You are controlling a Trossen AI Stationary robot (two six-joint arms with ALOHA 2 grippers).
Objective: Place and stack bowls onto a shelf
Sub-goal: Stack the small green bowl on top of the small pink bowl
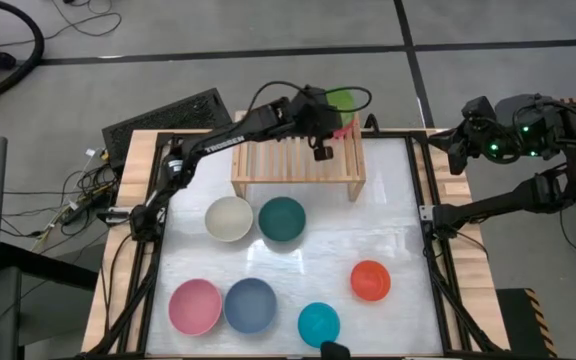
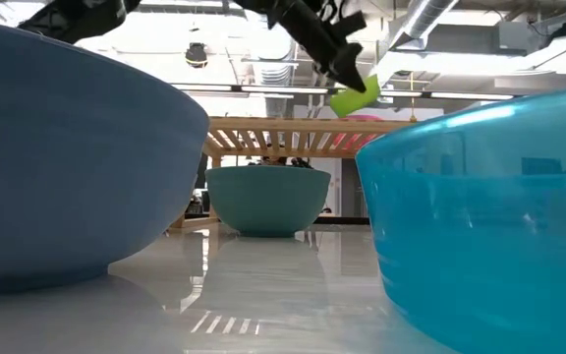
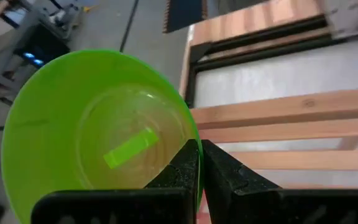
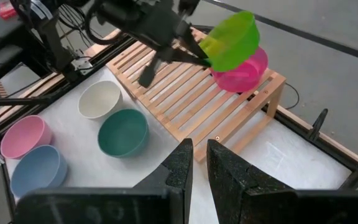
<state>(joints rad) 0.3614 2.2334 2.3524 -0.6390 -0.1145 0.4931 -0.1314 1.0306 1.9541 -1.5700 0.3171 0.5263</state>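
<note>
My left gripper reaches over the far right corner of the light-wood shelf and is shut on the lime green bowl. This bowl hangs tilted just above the magenta bowl, which stands on the shelf's slats at that corner. On the table stand the cream, dark green, pink, slate blue, teal and red-orange bowls. My right gripper waits slightly open beyond the table's right edge. My left gripper pinches the lime green bowl's rim, one finger inside the bowl and one outside. The fingers come slanting from the table's left. The bowl is lifted clear and tilted over the magenta bowl; whether the two touch, I cannot tell.
The shelf's slatted top is bare left of the magenta bowl. A dark frame runs along the table's edges. In the low view the slate blue bowl and the teal bowl stand close in front, the dark green one behind.
</note>
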